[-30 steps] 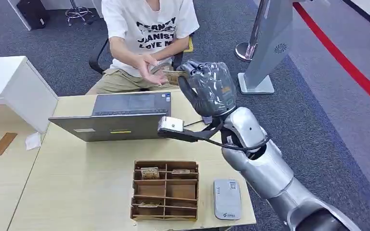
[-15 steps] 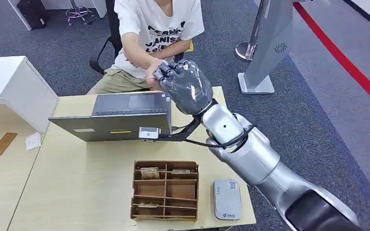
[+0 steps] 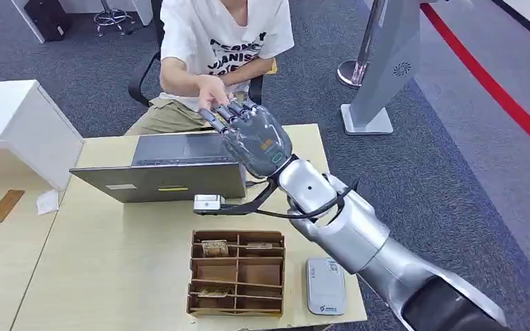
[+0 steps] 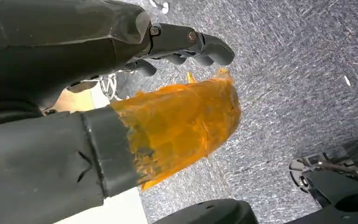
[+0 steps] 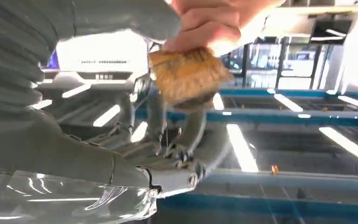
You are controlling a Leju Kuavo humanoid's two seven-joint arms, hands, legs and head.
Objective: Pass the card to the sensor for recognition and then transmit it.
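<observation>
Far left sits a white cabinet (image 3: pixel 21 124), and beside it the pale wooden table (image 3: pixel 110 276) with a flat brown strip (image 3: pixel 5 205) and a scrap of white paper (image 3: pixel 47 201) lying near its left edge. A grey laptop (image 3: pixel 172 169) stands open towards the seated person (image 3: pixel 217 48), its lid back facing the robot. In front of it, nearer the robot, is a brown wooden divider box (image 3: pixel 237 272) with a couple of small cards tucked in its far compartments, and just beside that, to the right, the grey card sensor (image 3: pixel 325 285) lies flat on the table.

Above the laptop's right end the robot's right hand (image 3: pixel 252 134) is stretched out towards the person, fingers (image 3: pixel 222 116) extended and lying alongside one another rather than curled. The person's hand (image 3: pixel 210 93) meets those fingertips. From the right wrist camera the tan card (image 5: pixel 186 74) is pinched in the person's fingers, with the robot's fingers (image 5: pixel 168 135) close under it — whether they grip the card as well I cannot tell.

The left hand (image 4: pixel 121 93) hangs over grey carpet (image 4: pixel 298 70), its dark fingers (image 4: pixel 191 44) partly curled, thumb tip wrapped in orange; nothing is in it

Over to the right a grey stand (image 3: pixel 379 69) rises from the carpet, with a red barrier belt above the floor beyond
</observation>
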